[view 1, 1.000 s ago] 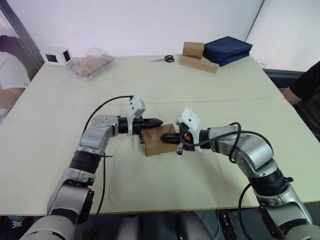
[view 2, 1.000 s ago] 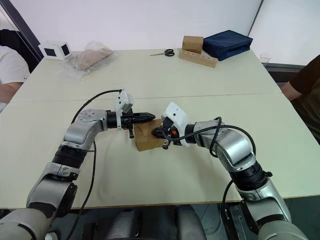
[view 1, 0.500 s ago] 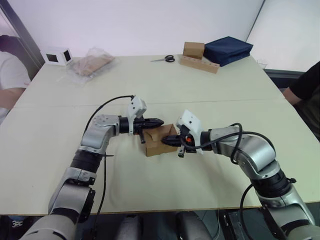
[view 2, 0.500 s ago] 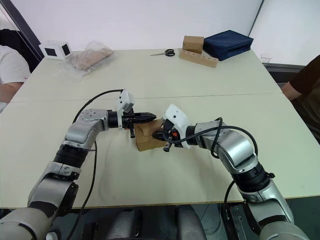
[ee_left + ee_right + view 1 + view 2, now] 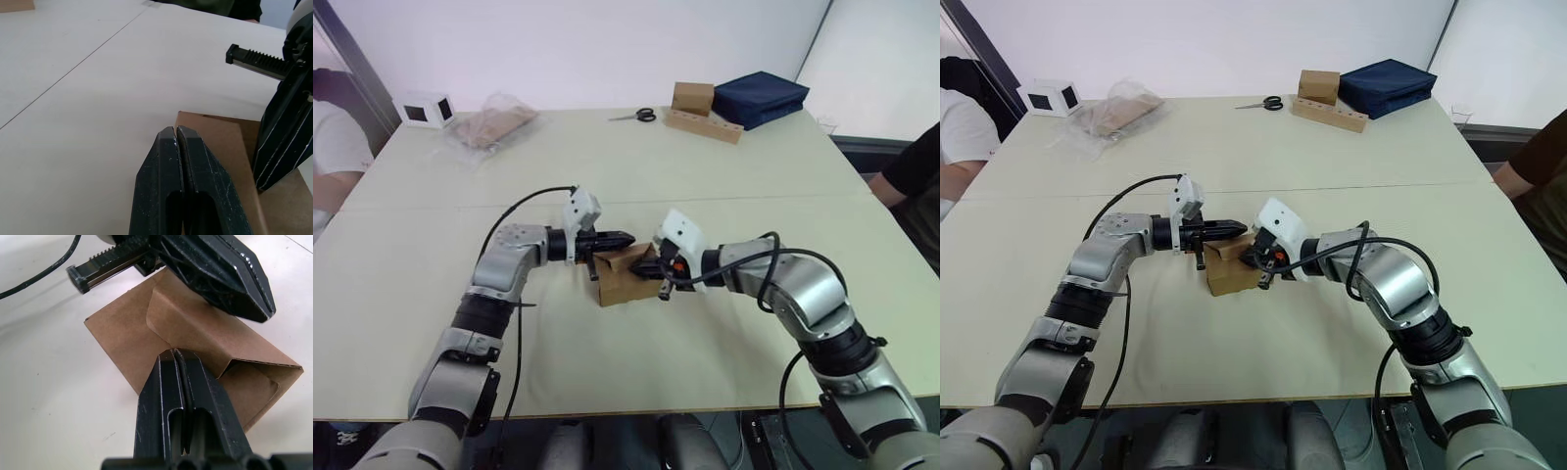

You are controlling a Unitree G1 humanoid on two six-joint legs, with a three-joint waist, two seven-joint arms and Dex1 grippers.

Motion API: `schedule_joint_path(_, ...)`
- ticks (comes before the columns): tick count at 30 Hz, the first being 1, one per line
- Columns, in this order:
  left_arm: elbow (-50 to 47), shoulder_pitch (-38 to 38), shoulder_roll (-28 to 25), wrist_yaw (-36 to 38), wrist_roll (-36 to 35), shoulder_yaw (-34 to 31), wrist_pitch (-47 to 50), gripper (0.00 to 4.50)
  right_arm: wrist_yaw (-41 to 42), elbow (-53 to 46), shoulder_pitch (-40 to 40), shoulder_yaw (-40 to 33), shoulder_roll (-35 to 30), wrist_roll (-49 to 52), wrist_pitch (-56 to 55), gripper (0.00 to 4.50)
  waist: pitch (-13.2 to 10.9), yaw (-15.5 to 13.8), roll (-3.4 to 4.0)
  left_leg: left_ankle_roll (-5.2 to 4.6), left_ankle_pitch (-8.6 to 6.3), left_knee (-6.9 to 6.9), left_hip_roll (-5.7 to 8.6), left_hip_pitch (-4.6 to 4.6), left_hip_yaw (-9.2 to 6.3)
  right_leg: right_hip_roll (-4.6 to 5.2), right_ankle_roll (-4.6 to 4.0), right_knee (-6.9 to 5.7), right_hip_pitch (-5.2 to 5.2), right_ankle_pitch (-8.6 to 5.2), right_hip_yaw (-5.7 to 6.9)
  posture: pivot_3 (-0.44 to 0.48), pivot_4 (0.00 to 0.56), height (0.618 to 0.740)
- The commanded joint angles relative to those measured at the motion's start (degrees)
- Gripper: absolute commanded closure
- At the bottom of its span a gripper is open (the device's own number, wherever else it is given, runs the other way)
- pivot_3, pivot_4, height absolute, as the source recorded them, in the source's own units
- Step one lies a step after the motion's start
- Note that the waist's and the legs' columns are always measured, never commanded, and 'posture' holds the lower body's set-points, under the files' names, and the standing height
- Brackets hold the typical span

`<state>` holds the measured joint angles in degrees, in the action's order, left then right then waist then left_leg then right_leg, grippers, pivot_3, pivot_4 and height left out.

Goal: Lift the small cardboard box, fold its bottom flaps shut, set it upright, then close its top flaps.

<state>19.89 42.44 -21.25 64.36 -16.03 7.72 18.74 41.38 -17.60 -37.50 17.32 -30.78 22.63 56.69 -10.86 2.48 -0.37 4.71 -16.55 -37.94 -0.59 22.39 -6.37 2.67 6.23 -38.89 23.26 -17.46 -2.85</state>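
A: What is nearest the desk's (image 5: 401, 333) front edge?

B: The small cardboard box (image 5: 625, 277), on the desk's surface near the middle of the front half, well back from the front edge. One of the top flaps (image 5: 193, 328) is folded down over the opening, and a second flap (image 5: 252, 387) shows inside the open end in the right wrist view.

A: And the grippers?

B: They meet over the box from opposite sides. The right gripper (image 5: 173, 354) has its fingers pressed together, the tips resting on the folded flap. The left gripper (image 5: 176, 131) also has its fingers pressed together, with nothing between them; its tips lie above the box's far rim. In the left eye view the two grippers sit just beside each other at the top of the box.

A: Is the box upright?

B: It stands on the desk with the flapped opening upward. Whether the bottom flaps are shut I cannot tell.

A: What lies farther back?

B: Toward the far left corner, a clear plastic bag (image 5: 491, 123) with brown contents, and beyond it a white box with dark windows (image 5: 423, 109). Along the far edge, right of middle, scissors (image 5: 634, 116), then a brown cube on a long holed cardboard strip (image 5: 699, 111), with a dark blue case (image 5: 759, 96) just beside it at the far right corner.

A: Anyone nearby?

B: A person in a white sleeve (image 5: 335, 147) at the left edge, and a dark sleeve (image 5: 917, 162) at the right edge.
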Motion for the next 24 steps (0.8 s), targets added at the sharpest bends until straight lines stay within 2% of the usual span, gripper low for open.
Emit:
schedule_joint_path(1, -3.0, -0.8, -0.5, 1.6, -0.9, 0.2, 0.3, 4.46, -0.5, 0.0, -0.5, 0.0, 0.5, -0.5, 0.1, 4.50, 0.0, 0.0, 0.00, 0.00, 0.00, 0.00, 0.00, 0.00, 0.00, 0.00, 0.00, 0.00, 0.00, 0.00, 0.00, 0.000, 0.150, 0.740)
schedule_joint_path(9, -5.8, -3.1, -2.0, 2.3, -0.7, 0.7, 1.1, 4.46, -1.1, 0.2, 0.1, -0.3, 0.8, -0.8, 0.0, 4.50, 0.0, 0.0, 0.00, 0.00, 0.00, 0.01, 0.00, 0.00, 0.00, 0.00, 0.00, 0.00, 0.00, 0.00, 0.00, 0.000, 0.150, 0.740)
schedule_joint_path(24, -2.9, -0.7, -2.5, 1.6, -1.2, -0.9, 1.0, 4.46, -1.9, 1.0, 0.3, -0.1, 1.9, -1.5, -1.0, 4.50, 0.0, 0.0, 0.00, 0.00, 0.00, 0.01, 0.00, 0.00, 0.00, 0.00, 0.00, 0.00, 0.01, 0.00, 0.00, 0.000, 0.150, 0.740)
